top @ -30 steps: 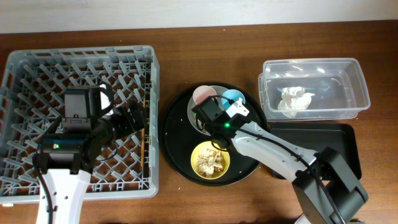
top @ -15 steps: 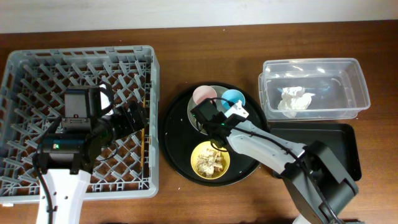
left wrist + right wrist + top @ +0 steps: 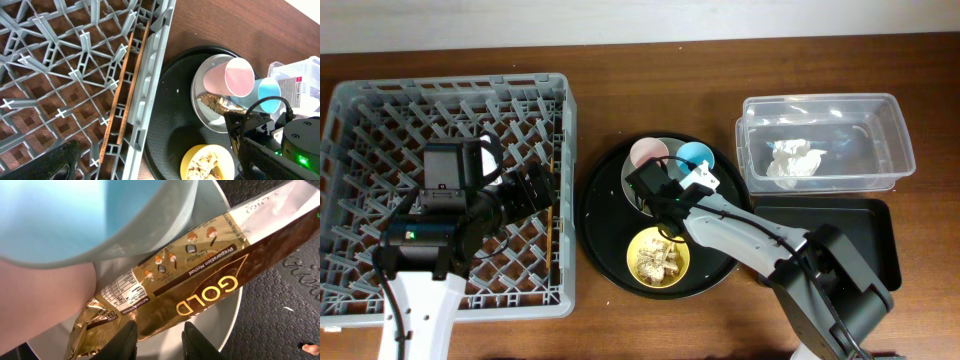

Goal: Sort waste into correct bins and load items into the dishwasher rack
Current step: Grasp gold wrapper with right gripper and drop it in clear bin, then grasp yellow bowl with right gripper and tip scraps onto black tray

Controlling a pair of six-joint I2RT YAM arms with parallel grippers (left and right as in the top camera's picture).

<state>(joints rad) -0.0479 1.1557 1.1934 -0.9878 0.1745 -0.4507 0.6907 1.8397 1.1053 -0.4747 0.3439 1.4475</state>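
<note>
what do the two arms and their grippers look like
Both arms have white tube links with black joint housings. The left arm has a boxy black wrist block, a small green light and a black cable. The right arm also shows a green light and a thin black cable. The right gripper has black, round-tipped fingers.

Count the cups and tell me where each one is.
2. The pink cup is on the pale plate. The blue cup is right beside it, nearer the clear tub. The right arm covers part of the plate.
</note>
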